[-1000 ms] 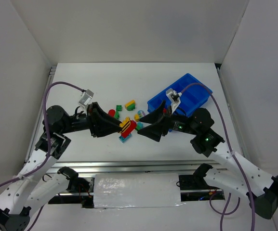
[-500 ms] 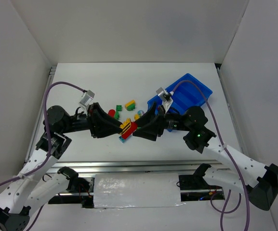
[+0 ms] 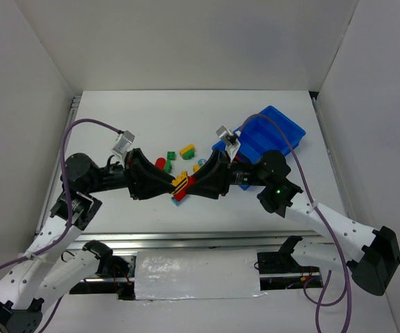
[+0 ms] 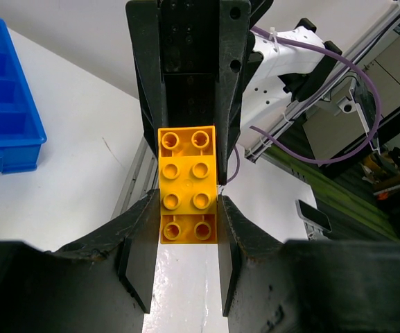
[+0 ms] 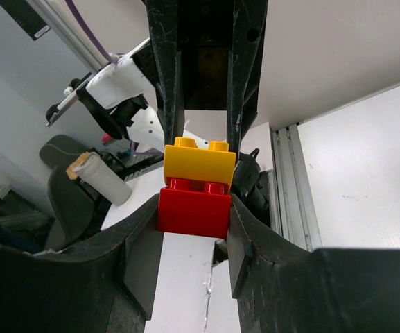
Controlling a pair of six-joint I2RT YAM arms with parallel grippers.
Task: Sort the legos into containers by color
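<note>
Legos point(image 3: 184, 184): you see a yellow brick point(image 4: 188, 184) stacked on a red brick point(image 5: 194, 206).
Left gripper point(image 4: 184, 239): pinching the yellow brick.
Right gripper point(image 5: 194, 236): pinching the red brick.

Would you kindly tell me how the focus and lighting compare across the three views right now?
Top external: soft, even light, faint shadows on the table, all sharp. Left wrist: the yellow brick is crisp, its near end shaded between the fingers; the background is softer. Right wrist: the red brick is sharp, the chair behind is blurred, the wall is pale and featureless.
</note>
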